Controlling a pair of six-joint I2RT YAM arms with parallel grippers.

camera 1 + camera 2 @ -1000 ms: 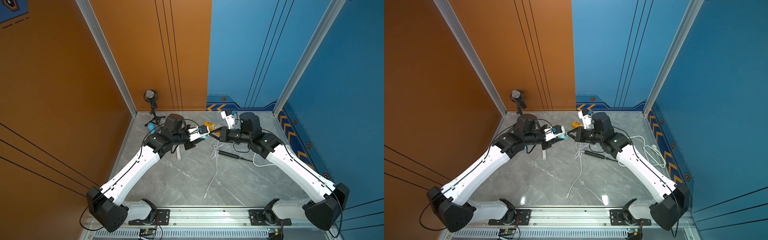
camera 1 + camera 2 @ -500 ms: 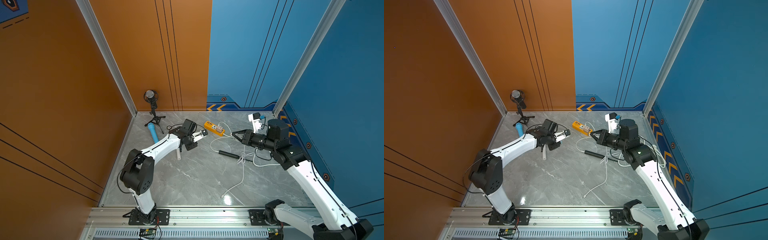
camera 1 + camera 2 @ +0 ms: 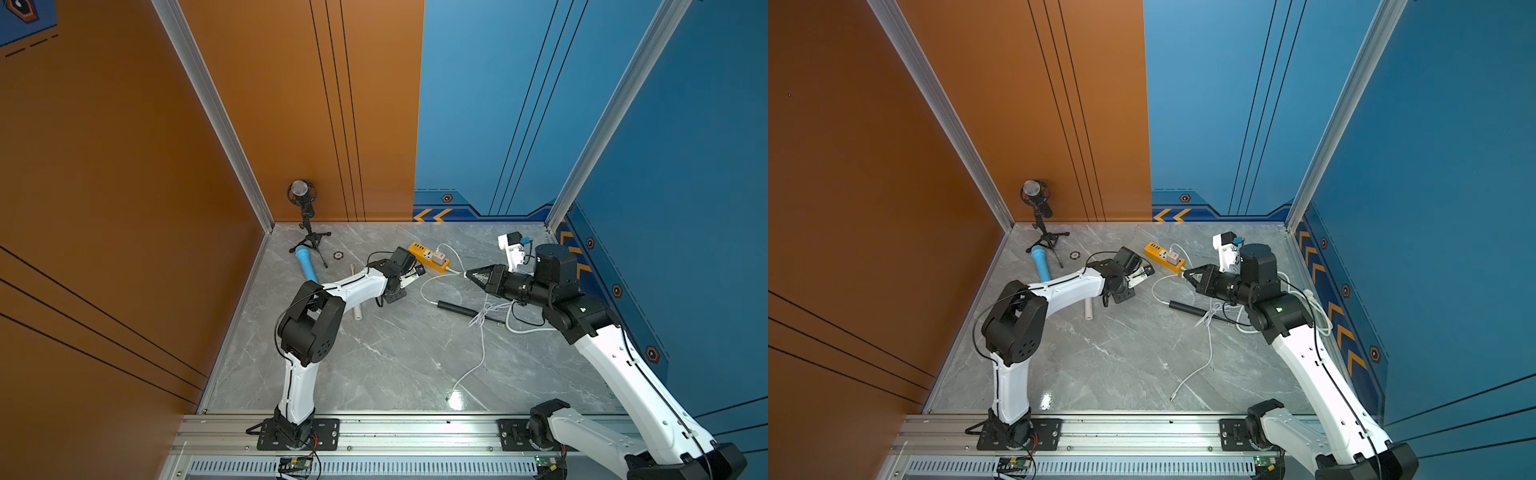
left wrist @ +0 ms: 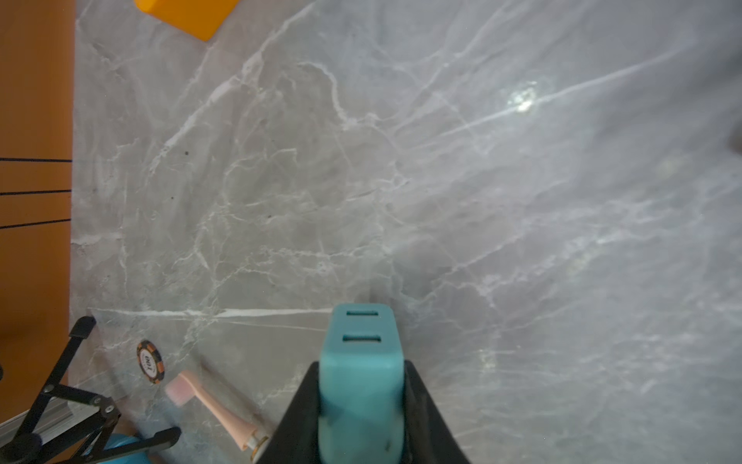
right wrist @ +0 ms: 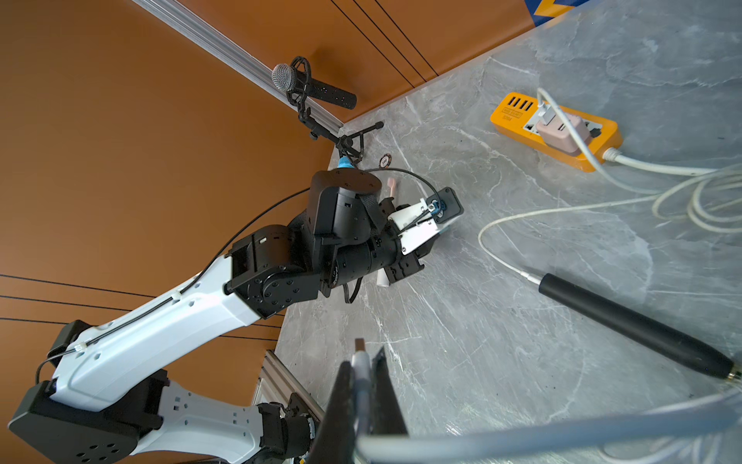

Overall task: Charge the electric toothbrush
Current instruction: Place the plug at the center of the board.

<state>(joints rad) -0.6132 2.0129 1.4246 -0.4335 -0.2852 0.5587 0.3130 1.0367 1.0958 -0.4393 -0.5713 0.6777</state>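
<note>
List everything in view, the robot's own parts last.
power strip: one, orange, far middle
adapter: one, pink, in the power strip
microphone: one, black, far left corner
tube: one, blue, by the microphone
poker chip: one, dark and orange, by the microphone
toothbrush: one, pink and white, under the left arm
rod: one, black, near the right gripper
cables: several, white, right side
block: one, teal, in left gripper
plug: one, white, in right gripper
arms: two, white and black, near edge
grippers: two, black, both shut
</note>
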